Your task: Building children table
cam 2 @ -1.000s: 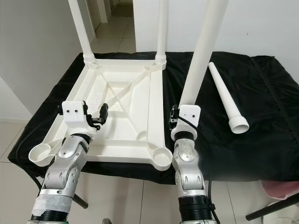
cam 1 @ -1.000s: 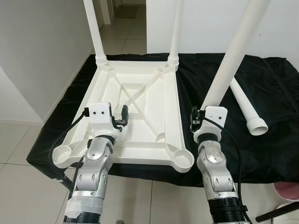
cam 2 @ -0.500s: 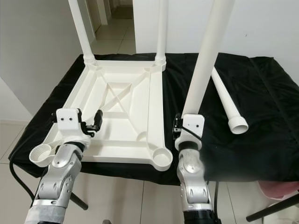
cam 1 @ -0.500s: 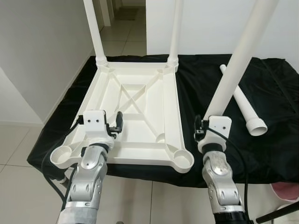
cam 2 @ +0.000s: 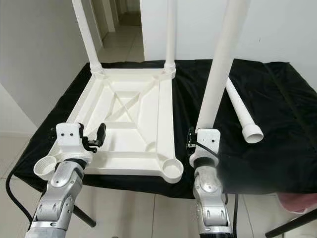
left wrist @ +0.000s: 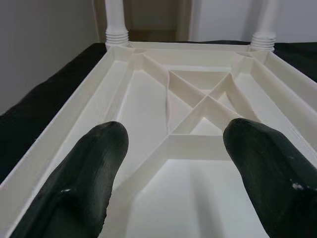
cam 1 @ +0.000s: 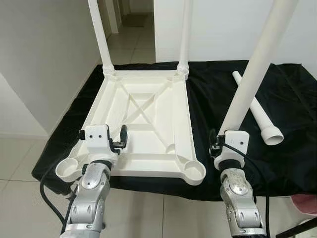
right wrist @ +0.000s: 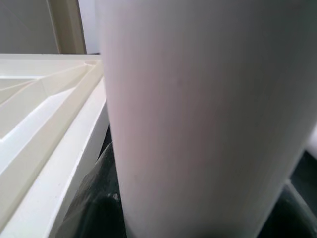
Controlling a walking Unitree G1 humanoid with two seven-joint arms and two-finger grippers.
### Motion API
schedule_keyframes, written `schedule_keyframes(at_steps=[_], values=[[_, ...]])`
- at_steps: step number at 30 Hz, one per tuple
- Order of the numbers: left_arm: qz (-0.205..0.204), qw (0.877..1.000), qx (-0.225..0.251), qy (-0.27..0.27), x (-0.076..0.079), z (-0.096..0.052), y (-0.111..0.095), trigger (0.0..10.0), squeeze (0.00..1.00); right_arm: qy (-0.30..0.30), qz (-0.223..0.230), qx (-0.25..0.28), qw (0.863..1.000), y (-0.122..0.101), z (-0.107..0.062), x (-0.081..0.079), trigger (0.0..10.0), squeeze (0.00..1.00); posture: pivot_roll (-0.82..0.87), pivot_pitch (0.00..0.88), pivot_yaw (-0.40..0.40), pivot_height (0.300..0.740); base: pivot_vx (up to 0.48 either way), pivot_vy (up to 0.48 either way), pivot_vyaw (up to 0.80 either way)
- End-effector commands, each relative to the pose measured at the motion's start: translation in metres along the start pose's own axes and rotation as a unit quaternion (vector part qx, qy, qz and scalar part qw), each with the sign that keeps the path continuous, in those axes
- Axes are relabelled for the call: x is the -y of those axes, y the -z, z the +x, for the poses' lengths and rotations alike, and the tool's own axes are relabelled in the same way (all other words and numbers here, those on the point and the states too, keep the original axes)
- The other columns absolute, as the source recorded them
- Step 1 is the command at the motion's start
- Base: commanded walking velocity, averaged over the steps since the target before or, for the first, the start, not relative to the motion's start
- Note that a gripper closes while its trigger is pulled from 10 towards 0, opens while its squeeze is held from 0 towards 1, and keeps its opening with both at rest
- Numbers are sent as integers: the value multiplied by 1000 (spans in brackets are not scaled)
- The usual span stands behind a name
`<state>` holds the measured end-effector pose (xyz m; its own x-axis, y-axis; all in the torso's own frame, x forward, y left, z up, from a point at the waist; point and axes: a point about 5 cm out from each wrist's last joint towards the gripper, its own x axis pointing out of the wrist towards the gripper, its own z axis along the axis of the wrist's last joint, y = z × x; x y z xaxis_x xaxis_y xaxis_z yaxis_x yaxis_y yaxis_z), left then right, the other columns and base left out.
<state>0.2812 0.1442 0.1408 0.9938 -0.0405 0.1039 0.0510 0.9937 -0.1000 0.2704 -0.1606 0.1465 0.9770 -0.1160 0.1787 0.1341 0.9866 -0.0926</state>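
I've drawn both arms back: right gripper (cam 1: 218,145) clenches long white plastic leg (cam 1: 252,74) nr empty corner socket (cam 1: 194,171); left gripper (left wrist: 171,163) unclenched, empty.

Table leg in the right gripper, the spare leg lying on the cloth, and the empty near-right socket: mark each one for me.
held table leg (cam 1: 247,79), left eye view, mid-shaft above the right gripper.
spare leg (cam 2: 241,113), right eye view, middle of its shaft.
near-right socket (cam 1: 194,171), left eye view, on its rim.
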Motion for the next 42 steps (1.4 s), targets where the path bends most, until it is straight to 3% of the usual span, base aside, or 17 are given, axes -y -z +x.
schedule_keyframes(at_steps=[1,12,22,30,35,42], values=[[5,1000,2,-15,-4,-3,1,10000,0,-8,1,9,1000,-4,-2,-2,10000,0,-94,0,97,740,0,0,0],[50,998,-5,36,-3,-9,6,10000,0,-28,9,-2,1000,2,-9,-3,10000,0,-90,0,100,740,0,0,0],[39,998,-5,40,-7,-16,11,10000,0,-19,15,-3,1000,4,-9,-4,10000,0,-89,0,105,740,0,0,0],[12,1000,-23,-9,-12,-16,18,10000,0,9,15,-14,1000,8,-10,-1,10000,0,-84,0,91,740,0,0,0],[-10,991,-21,-130,-30,-18,19,10000,0,98,12,-21,995,9,-9,14,10000,0,-80,0,87,740,0,0,0],[-7,984,-5,-178,-38,-20,14,10000,0,155,8,-16,988,6,-9,20,10000,0,-80,0,85,740,0,0,0]])
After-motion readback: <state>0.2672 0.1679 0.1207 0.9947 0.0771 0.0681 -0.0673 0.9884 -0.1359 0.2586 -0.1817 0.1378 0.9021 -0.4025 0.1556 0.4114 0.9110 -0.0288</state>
